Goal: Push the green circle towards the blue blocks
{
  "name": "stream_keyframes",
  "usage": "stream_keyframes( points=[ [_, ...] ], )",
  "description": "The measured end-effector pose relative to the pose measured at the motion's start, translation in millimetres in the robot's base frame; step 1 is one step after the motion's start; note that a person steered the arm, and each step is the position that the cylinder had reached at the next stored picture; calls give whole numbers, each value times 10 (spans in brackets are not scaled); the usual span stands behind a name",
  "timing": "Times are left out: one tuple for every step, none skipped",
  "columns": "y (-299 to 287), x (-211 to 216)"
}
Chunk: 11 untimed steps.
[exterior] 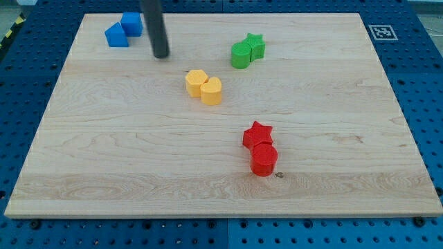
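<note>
The green circle sits at the view's upper middle, touching a green star on its right. Two blue blocks stand touching at the view's top left: a blue cube and a blue wedge-like block. My tip comes down from the top edge and rests on the board, just right of the blue blocks and well left of the green circle. It touches no block.
Two yellow blocks sit touching below and between my tip and the green circle. A red star and a red cylinder sit touching at the lower middle. The wooden board lies on a blue perforated base.
</note>
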<state>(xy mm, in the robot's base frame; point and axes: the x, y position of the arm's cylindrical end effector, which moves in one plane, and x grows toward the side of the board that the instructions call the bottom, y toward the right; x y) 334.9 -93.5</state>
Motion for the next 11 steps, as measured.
stream_keyframes(
  points=[
    [700,432],
    [1603,465],
    [2290,395],
    [2070,169],
    [1492,-123],
    [797,-301],
    [723,-288],
    [1157,-206],
    [1237,68],
    [988,202],
    [505,128]
  ],
)
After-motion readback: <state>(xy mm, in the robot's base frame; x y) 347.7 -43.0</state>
